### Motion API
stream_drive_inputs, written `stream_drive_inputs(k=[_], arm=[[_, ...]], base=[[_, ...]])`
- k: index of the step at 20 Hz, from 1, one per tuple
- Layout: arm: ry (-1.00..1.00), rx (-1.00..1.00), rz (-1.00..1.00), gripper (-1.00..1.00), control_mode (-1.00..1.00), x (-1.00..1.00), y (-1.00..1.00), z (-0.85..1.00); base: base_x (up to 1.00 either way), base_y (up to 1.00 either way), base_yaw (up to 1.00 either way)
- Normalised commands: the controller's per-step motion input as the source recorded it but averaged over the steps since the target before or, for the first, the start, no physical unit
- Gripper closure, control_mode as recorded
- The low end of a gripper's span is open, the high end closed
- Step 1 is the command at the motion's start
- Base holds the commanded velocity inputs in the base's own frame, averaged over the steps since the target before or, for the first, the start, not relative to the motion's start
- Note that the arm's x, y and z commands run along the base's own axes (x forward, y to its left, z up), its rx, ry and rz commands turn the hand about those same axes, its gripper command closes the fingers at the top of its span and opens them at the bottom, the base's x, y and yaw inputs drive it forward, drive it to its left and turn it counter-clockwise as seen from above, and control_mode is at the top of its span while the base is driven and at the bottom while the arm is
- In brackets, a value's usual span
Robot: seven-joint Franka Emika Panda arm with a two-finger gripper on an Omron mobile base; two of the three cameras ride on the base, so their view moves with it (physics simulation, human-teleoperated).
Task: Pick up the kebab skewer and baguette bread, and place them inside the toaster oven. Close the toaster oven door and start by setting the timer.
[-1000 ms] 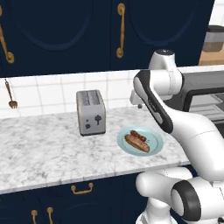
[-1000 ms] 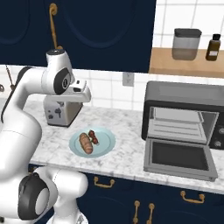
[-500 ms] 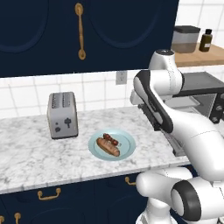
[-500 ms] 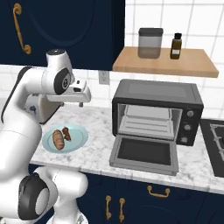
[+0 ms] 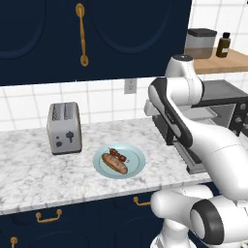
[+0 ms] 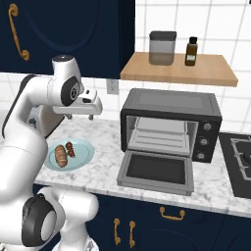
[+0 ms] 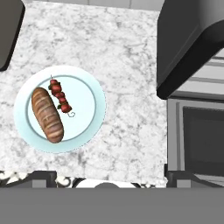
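A pale blue plate (image 5: 136,167) (image 6: 84,156) (image 7: 85,127) on the marble counter carries the golden baguette bread (image 5: 114,163) (image 6: 61,156) (image 7: 47,114) with the kebab skewer (image 5: 118,155) (image 6: 69,148) (image 7: 60,98) beside it. To the right stands the dark toaster oven (image 6: 169,105) (image 5: 227,97) (image 7: 192,39); its door (image 6: 156,169) (image 7: 197,140) is folded down flat, open. My gripper (image 6: 80,116) (image 7: 112,177) hangs well above the counter between plate and oven, open and holding nothing.
A silver two-slot toaster (image 5: 64,128) (image 7: 8,30) stands left of the plate. A wooden shelf (image 6: 179,73) over the oven carries a canister (image 6: 162,47) and a dark bottle (image 6: 190,51). A stove (image 6: 240,157) lies right of the oven. Navy cabinets hang above.
The whole picture has slid left in both base views, so the base has driven right and the oven is now in fuller view. The arm keeps its pose; the food has not moved.
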Motion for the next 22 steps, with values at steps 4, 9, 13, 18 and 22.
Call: stream_drive_inputs(k=[4, 9, 13, 18, 22], arm=[[0.00, 0.00, 0.00, -1.00, 1.00, 0.00, 0.00, 0.00], [0.00, 0.00, 0.00, -1.00, -1.00, 0.00, 0.00, 0.00], [-0.01, 0.00, 0.00, -1.00, -1.00, 0.00, 0.00, 0.00], [-0.12, 0.06, 0.03, -1.00, -1.00, -0.43, -0.32, -0.12], [-0.47, 0.22, 0.27, -1.00, -1.00, -0.62, -1.00, -0.01]], base=[[0.00, 0.00, 0.00], [0.00, 0.00, 0.00], [0.00, 0.00, 0.00], [0.00, 0.00, 0.00], [0.00, 0.00, 0.00]])
